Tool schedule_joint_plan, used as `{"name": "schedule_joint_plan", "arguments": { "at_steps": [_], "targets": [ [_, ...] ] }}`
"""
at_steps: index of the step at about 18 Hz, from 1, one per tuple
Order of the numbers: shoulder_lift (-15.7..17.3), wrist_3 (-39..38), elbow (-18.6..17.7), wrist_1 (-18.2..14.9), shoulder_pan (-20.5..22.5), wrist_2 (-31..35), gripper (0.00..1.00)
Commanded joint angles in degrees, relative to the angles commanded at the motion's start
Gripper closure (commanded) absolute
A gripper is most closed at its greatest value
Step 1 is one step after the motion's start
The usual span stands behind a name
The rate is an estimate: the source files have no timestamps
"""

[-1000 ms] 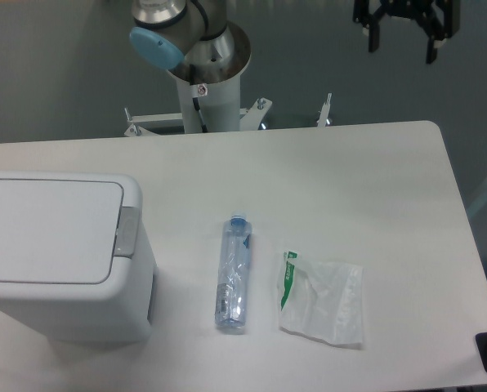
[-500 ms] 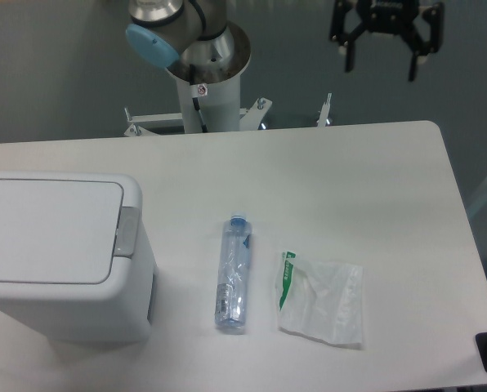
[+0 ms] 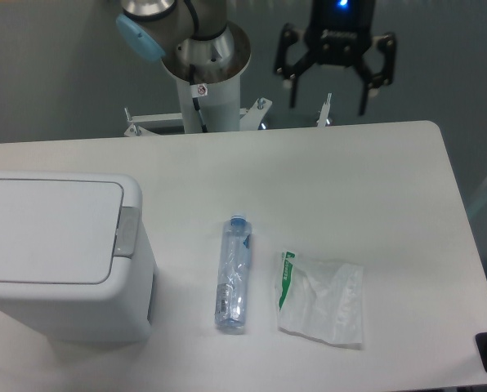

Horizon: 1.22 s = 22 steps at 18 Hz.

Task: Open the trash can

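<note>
Tool (image 3: pixel 327 96) hung above the far edge of the counter (image 3: pixel 374 188), fingers spread wide, nothing between them; a blue light showed on its body. It sat well apart from the bin (image 3: pixel 60 257), which stood at the near left of the counter with its flat lid (image 3: pixel 51 231) shut and level, so nothing of the inside could be seen. The grey tab (image 3: pixel 127 231) lay along the lid's right edge, facing the open middle of the counter; judged the likely press point, and reachable from above without crossing anything. Task judged not yet started: lid down, tool nowhere near the tab. A clear bottle (image 3: pixel 233 274) with a blue cap lay on its side right of the bin, cap pointing away from the camera; whether any liquid was in it could not be told. Just right of it lay a crumpled clear bag (image 3: pixel 325 302) with a green strip, flat, contents not readable. Both lay loose and apart from the bin, not in the way of a straight descent onto the tab
</note>
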Motion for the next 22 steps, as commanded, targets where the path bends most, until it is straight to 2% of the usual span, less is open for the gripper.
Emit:
{"name": "schedule_joint_plan", "arguments": {
  "at_steps": [4,7,13,22],
  "targets": [
    [-2.2,-15.0,0.0,6.9,-3.3,-1.0,0.0],
    [-4.0,-19.7,0.0,8.9,-6.2,-1.0,0.0],
    [-8.9,-21.7,0.2,12.4,-11.9,-0.6,0.0],
    [-11.1,-22.6,0.0,12.8,-16.4,0.3,0.0]
  ]
}}
